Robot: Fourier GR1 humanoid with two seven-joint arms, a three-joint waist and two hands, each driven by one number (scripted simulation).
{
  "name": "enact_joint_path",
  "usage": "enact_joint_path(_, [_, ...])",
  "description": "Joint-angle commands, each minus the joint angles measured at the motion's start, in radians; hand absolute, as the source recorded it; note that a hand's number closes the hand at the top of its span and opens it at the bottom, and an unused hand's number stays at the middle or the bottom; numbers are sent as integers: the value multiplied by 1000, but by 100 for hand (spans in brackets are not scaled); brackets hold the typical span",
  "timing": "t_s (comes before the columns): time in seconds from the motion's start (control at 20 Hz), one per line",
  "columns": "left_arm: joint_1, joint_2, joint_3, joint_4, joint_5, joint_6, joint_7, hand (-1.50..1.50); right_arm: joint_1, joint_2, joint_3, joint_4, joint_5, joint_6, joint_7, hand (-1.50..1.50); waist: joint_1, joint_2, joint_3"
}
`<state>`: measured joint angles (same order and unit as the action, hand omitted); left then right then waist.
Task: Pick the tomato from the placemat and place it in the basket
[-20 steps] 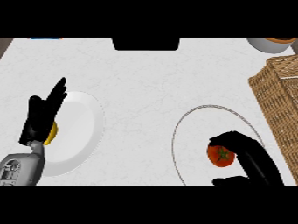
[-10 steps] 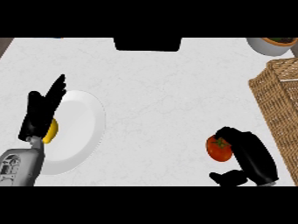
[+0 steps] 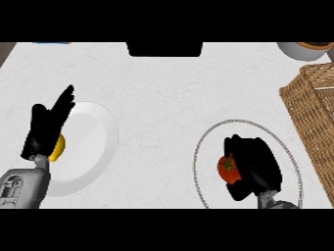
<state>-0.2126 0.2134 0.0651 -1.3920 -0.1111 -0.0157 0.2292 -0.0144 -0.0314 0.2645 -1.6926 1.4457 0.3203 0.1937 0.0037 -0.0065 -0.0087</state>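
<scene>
The red tomato (image 3: 227, 169) is over the round white placemat (image 3: 201, 147) at the lower right. My right hand (image 3: 256, 163) curls round the tomato from its right side and hides much of it. I cannot tell whether the tomato rests on the mat or is held just above it. The woven wicker basket (image 3: 327, 117) stands at the right edge, just beyond the mat. My left hand (image 3: 46, 128) rests open at the left, fingers up, over the edge of a white plate (image 3: 93, 144).
A yellow item (image 3: 57, 148) lies on the white plate, partly under my left hand. A bowl (image 3: 305, 49) sits at the far right corner, a dark block (image 3: 164, 49) at the far middle, and a blue item (image 3: 51, 43) at the far left.
My right hand has shifted a little to the left with the tomato inside its fingers. The left hand has stayed where it was.
</scene>
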Motion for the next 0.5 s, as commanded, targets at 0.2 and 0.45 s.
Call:
enact_joint_path(0.2, [23, -31, -5, 6, -9, 24, -23, 0, -2, 31, 36, -277, -367, 61, 208, 150, -9, 3, 8])
enact_joint_path(0.45, [-10, 0, 13, -5, 10, -5, 32, 0, -71, 31, 12, -497, -589, -19, 366, 150, -9, 0, 9])
